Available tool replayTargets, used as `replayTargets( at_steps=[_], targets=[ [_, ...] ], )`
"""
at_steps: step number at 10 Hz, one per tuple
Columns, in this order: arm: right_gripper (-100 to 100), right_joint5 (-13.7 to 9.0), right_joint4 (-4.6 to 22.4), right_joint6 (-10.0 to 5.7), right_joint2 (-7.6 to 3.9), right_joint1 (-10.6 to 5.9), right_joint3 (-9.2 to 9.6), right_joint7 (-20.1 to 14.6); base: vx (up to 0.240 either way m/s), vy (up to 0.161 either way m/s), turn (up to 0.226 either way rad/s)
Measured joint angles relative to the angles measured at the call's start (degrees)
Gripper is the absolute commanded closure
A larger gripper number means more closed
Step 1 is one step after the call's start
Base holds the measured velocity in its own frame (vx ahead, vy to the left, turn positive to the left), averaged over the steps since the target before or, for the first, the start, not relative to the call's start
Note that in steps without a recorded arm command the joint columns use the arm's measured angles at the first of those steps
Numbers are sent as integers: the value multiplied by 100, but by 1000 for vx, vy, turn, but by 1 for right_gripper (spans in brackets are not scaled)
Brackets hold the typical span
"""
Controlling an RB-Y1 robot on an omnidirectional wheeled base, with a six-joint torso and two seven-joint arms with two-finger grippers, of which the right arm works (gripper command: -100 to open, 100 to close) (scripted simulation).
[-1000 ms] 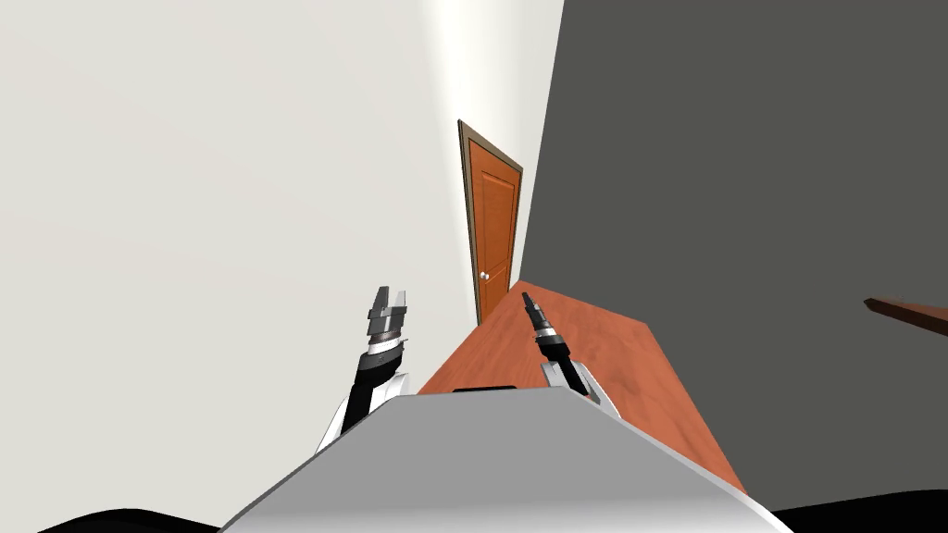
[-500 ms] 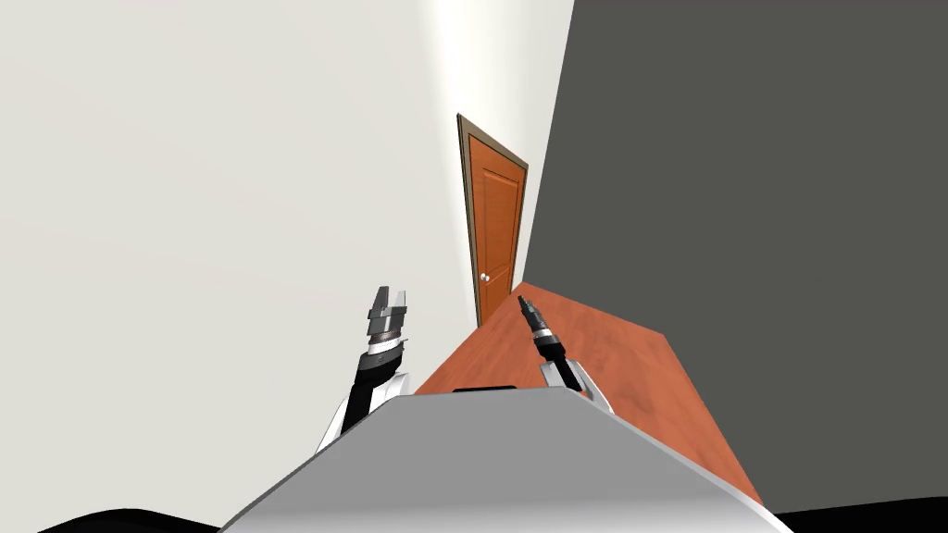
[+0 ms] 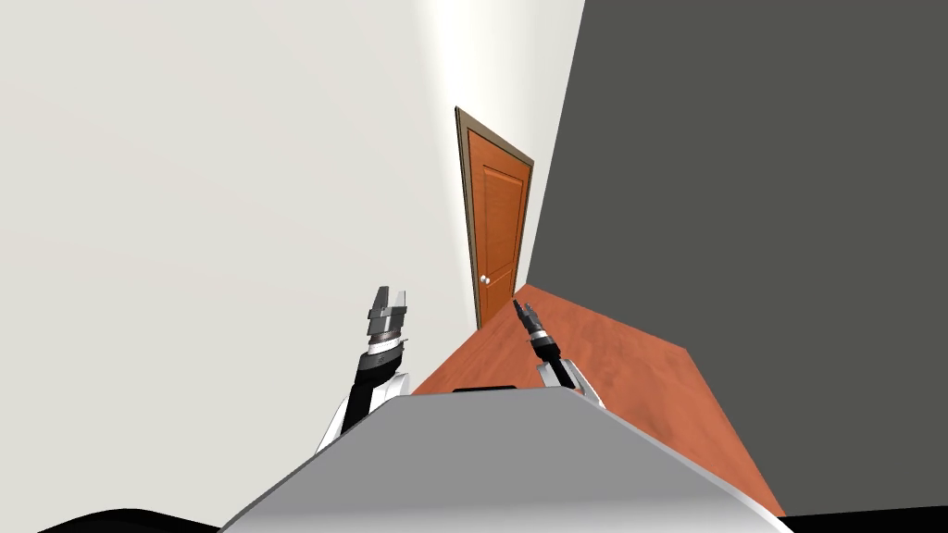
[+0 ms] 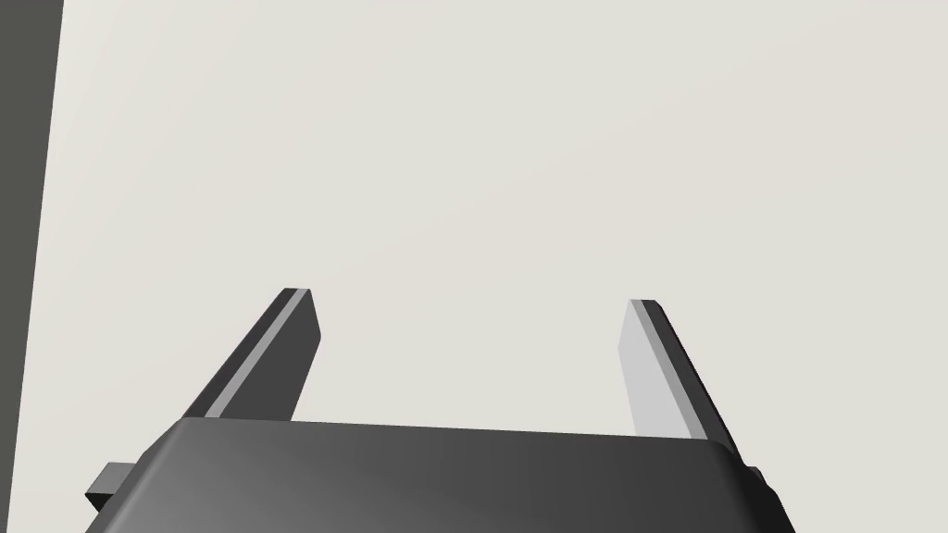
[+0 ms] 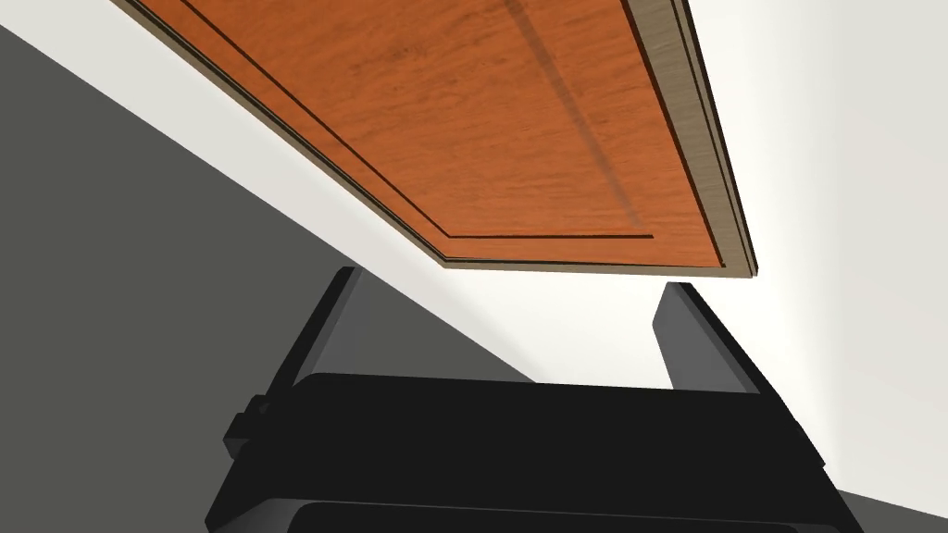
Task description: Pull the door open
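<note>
The right pincer (image 3: 517,303) was open, its two fingers (image 5: 696,335) standing wide apart with nothing between them, and it pointed down the hallway at the door (image 3: 501,222). The left pincer (image 3: 392,294) was also spread wide and held nothing; its two fingers (image 4: 651,370) faced the white wall (image 3: 231,185). That made two pincers, four fingers, one door and one knob (image 3: 484,278). The door stood further along the hallway, set in the white wall on my left, where the reddish wood floor (image 3: 620,365) ran up to its foot. It was orange-brown with a visible grain and sat in a single dull brown frame (image 3: 465,213). Its long axis ran floor to ceiling; the lean it showed in the head view matched the slant of the walls around it. Its broad panelled face was turned sideways across the hallway, at a slant to me. The small pale round knob sat on its left edge, low in the head view. In the right wrist view the door (image 5: 481,120) and its frame (image 5: 715,185) lay just beyond the fingertips, well apart from them.
</note>
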Motion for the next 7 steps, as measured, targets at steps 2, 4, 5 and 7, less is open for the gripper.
replayTargets(
  at_steps=[2,4,5,7],
  targets=[
    [-100,111,306,-100,-1,-122,-14,235,63,-93,90],
    [-100,220,616,-232,5,-218,-29,470,82,-92,93],
    [-100,276,754,-277,8,-276,-34,584,77,-99,79],
    [-100,398,947,-307,17,-356,-23,801,81,-97,96]
  ],
)
